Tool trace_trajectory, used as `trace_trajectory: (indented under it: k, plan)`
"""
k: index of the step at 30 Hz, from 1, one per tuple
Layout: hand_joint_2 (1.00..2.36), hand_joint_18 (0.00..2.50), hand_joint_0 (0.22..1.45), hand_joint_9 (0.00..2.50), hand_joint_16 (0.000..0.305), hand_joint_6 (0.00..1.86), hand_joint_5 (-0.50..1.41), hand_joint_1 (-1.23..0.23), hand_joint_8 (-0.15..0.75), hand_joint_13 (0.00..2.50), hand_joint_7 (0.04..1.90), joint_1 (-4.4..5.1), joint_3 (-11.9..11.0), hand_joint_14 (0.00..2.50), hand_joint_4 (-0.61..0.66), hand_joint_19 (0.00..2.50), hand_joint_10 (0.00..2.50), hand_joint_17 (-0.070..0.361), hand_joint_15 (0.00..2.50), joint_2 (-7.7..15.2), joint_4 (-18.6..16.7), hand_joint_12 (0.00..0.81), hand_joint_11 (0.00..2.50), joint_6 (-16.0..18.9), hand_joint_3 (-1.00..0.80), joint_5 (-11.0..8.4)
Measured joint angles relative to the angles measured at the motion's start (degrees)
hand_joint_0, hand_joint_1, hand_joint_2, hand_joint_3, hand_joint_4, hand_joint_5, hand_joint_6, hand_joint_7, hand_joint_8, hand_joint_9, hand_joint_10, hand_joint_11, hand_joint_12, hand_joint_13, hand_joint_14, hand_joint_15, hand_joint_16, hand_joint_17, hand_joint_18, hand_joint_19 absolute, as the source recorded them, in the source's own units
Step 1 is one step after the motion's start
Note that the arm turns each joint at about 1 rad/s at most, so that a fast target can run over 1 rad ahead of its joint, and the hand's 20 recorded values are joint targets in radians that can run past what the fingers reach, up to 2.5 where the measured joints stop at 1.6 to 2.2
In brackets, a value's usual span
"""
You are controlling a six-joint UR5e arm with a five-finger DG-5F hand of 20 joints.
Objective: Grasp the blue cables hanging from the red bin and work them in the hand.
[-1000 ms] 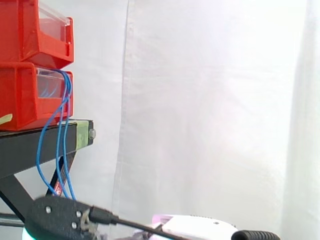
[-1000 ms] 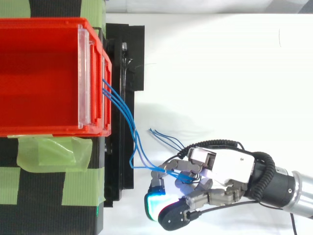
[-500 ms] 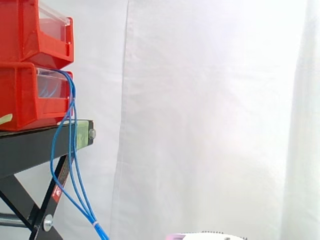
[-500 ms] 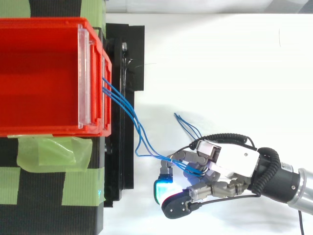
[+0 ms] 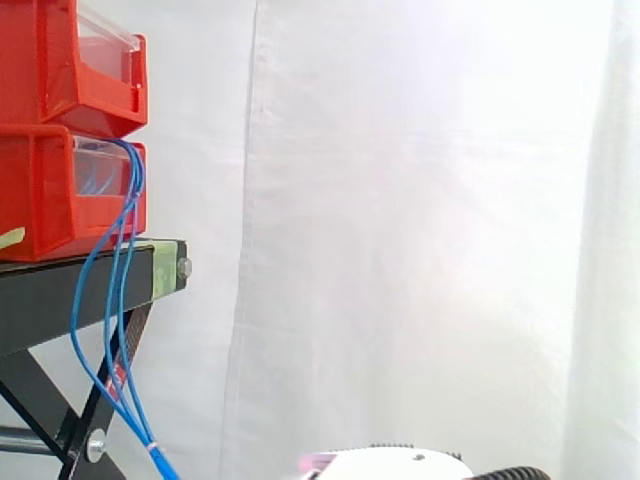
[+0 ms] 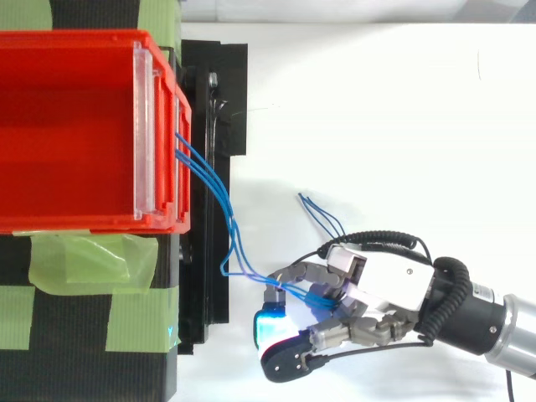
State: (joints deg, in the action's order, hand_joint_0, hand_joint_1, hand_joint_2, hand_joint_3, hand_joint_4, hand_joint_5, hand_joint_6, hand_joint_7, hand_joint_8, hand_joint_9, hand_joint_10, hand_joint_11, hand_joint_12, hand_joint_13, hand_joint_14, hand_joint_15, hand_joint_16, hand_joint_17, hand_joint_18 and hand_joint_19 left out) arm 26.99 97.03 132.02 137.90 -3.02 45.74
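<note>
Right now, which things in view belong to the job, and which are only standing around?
Job: blue cables; lower red bin they hang from; robot hand, fingers curled round the cables.
Not part of it: upper red bin; black stand; green tape; white curtain.

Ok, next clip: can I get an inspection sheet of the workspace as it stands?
Surface: white ground under the hand.
Job's things: upper bin stacked on lower bin, both red; blue cables come out of the lower one.
Clutter: nothing seen.
Hand: hand low beside the stand, fingers curled round the blue cables.
Cables: they hang from the bin front, pass the stand's edge and run into the hand; loose ends stick out beyond it.
Surroundings: white curtain; green tape on the stand.
</note>
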Motion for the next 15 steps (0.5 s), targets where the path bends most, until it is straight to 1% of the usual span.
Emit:
trace_trajectory:
  k: [3, 6, 9, 15]
  plan:
    - [1.01, 2.38, 0.86, 1.68, 0.228, 0.59, 0.13, -0.59, 0.663, 2.02, 1.24, 0.00, -2.1, 2.50, 0.30, 0.61, 2.50, 0.171, 2.01, 0.0, 2.7, 0.790, 2.50, -1.0, -0.78, -0.01]
    - [1.01, 2.37, 0.86, 1.68, 0.226, 0.59, 0.13, -0.59, 0.665, 2.01, 1.23, 0.00, -3.4, 2.50, 0.30, 0.61, 2.50, 0.169, 1.99, 0.0, 4.6, 0.781, 2.50, -2.1, -0.79, 0.07]
    - [1.01, 2.37, 0.86, 1.67, 0.223, 0.59, 0.13, -0.59, 0.661, 2.01, 1.23, 0.00, -4.1, 2.50, 0.30, 0.59, 2.50, 0.167, 2.00, 0.0, 5.3, 0.782, 2.50, -3.1, -0.79, 0.09]
    - [1.01, 2.37, 0.86, 1.69, 0.224, 0.59, 0.13, -0.59, 0.664, 2.01, 1.24, 0.00, -4.4, 2.50, 0.31, 0.60, 2.50, 0.168, 1.99, 0.0, 5.6, 0.779, 2.50, -4.3, -0.78, 0.02]
